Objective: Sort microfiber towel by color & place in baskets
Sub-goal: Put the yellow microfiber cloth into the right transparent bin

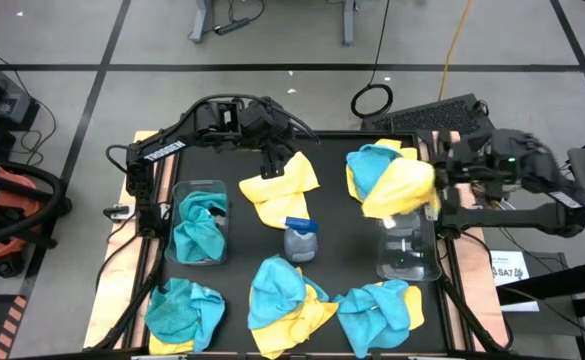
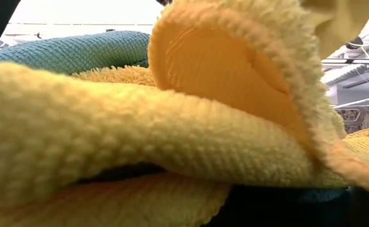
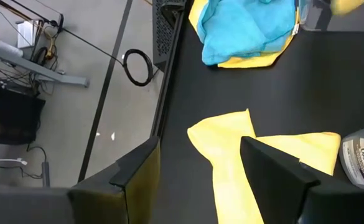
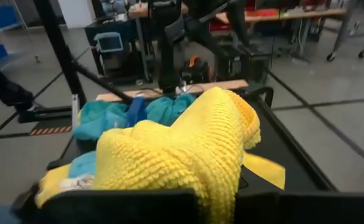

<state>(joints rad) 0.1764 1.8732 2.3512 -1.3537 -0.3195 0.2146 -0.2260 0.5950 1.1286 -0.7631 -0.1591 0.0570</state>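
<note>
On the black table [image 1: 337,225] — two baskets [image 1: 200,225], several towels; left fingers [image 3: 275,171] released, right clenched on a yellow towel [image 1: 402,185].

From my right wrist camera, a bright yellow towel [image 4: 182,149] fills the middle of the picture, bunched up and hanging from my right hand [image 4: 138,205], which is closed on it at the near edge. Behind it lies a teal towel [image 4: 107,115], and something blue [image 4: 136,111] stands up among its folds; I think it is a bottle top, though I cannot be sure. The black tabletop [image 4: 287,152] runs past on one side. Beyond it stand dark equipment frames on a grey floor.
</note>
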